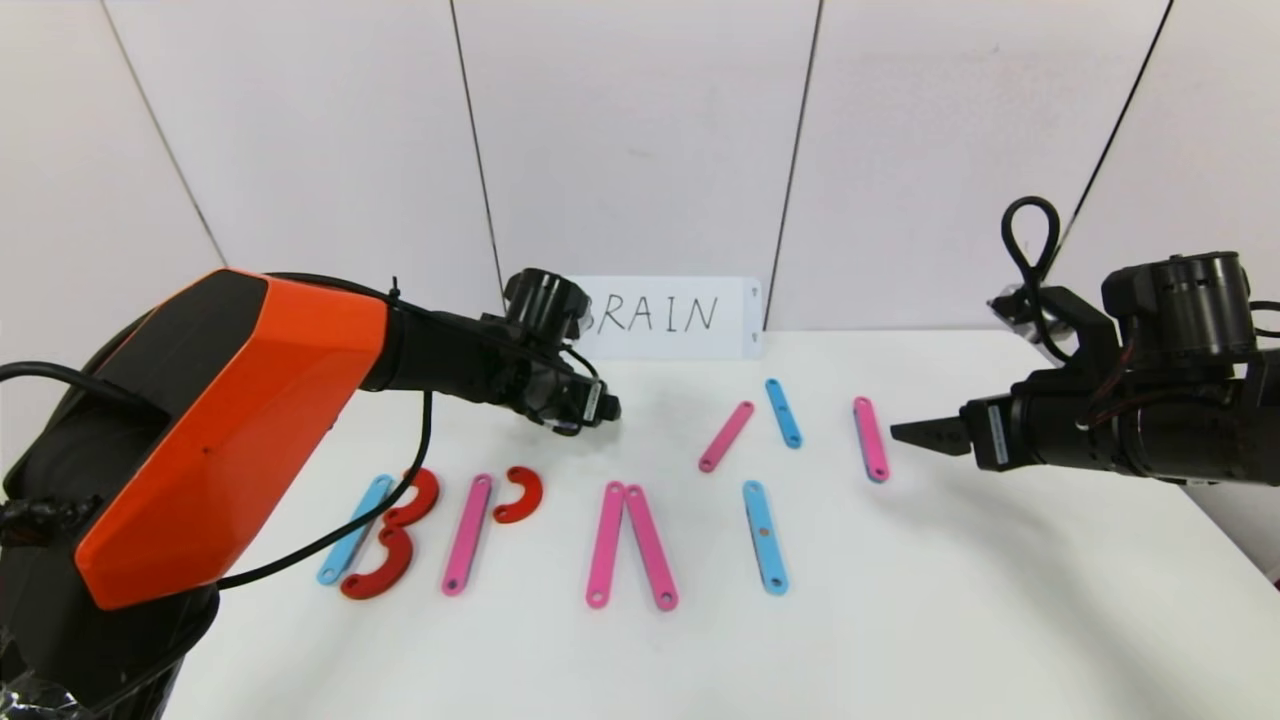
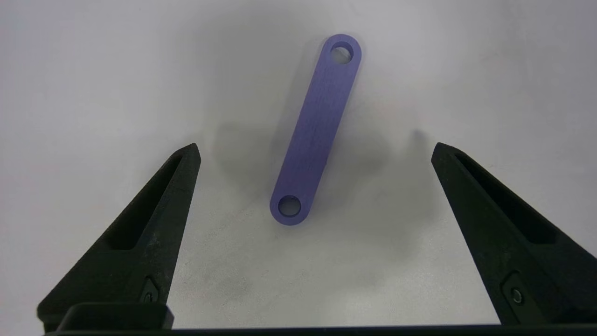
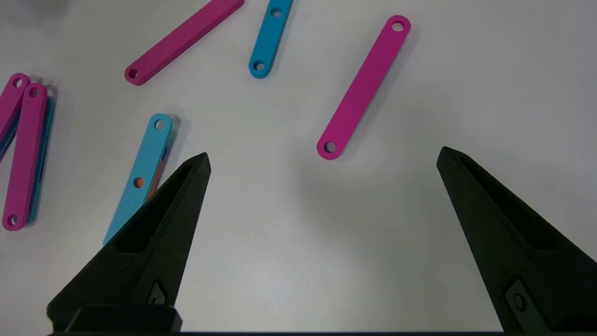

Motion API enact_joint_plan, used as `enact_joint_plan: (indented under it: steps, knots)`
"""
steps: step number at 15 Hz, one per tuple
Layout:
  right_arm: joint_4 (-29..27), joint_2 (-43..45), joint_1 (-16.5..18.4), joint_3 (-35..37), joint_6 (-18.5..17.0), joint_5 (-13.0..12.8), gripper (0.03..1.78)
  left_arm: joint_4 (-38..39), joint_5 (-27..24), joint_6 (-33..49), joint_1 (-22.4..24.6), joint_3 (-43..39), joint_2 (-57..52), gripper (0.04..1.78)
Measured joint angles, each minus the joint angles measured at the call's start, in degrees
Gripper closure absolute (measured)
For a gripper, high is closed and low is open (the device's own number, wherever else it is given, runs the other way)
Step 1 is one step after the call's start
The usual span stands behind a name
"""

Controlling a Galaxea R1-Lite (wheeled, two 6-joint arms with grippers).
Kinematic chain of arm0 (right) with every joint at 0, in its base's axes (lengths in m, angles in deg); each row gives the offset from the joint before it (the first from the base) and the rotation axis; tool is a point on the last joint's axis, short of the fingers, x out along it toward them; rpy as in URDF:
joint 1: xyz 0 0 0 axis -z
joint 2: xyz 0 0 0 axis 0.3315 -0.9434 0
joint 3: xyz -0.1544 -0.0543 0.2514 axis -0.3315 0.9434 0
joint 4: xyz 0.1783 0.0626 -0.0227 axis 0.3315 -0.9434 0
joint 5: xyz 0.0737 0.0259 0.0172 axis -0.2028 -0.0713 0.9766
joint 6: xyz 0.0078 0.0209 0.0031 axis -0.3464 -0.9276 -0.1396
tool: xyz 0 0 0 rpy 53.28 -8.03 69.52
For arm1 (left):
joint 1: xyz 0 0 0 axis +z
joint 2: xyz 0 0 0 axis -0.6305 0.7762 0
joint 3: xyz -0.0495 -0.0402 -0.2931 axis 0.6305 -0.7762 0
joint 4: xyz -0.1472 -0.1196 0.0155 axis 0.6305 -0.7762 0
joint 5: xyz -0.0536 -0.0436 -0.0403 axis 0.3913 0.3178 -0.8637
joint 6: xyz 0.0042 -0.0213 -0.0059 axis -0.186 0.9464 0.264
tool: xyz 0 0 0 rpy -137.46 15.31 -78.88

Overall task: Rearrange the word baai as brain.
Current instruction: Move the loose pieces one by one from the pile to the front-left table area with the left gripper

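1. The letters lay in a row on the table (image 1: 900, 620), at the near side, from nine o'clock toward the middle.
2. At the nine o'clock end stood a B: a blue bar (image 1: 354, 530) with two red curves (image 1: 395, 545) touching each other at its three o'clock side.
3. Just beside it, a pink bar (image 1: 467, 534) with one red curve (image 1: 519, 494) near its far end made a P shape.
4. Next came two pink bars (image 1: 630, 545) joined at their far ends and spread at the near ends, an A with no crossbar.
5. At their three o'clock lay a single blue bar (image 1: 765, 537), nearly upright.
6. Farther back, toward one o'clock, three loose bars lay apart: a tilted pink one (image 1: 726, 436), a short blue one (image 1: 784, 412) and another pink one (image 1: 871, 438).
7. A lilac bar (image 2: 317, 130) lay on the table under the left gripper (image 2: 315, 154); only the left wrist view showed it.
8. The left gripper hovered above the table behind the P, at about eleven o'clock, jaws wide apart, holding nothing.
9. The right gripper (image 1: 915, 433) hung at three o'clock, just beside the far pink bar, its fingers (image 3: 186, 196) spread wide with nothing between them.
10. A white card (image 1: 668, 318) reading BRAIN leaned against the wall at twelve o'clock, its first letter hidden by the left arm.
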Motion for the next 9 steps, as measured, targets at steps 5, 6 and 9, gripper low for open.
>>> enact_joint_plan:
  steps: [5,6,9]
  knots:
    - [0.0,0.1,0.0,0.0,0.0,0.0,0.11,0.0,0.4,-1.3,0.2,2.0,2.2,0.34]
    - [0.0,0.1,0.0,0.0,0.0,0.0,0.11,0.0,0.3,-1.3,0.4,2.7,2.8,0.46]
    - [0.0,0.1,0.0,0.0,0.0,0.0,0.11,0.2,0.4,-1.3,0.6,3.4,3.6,0.98]
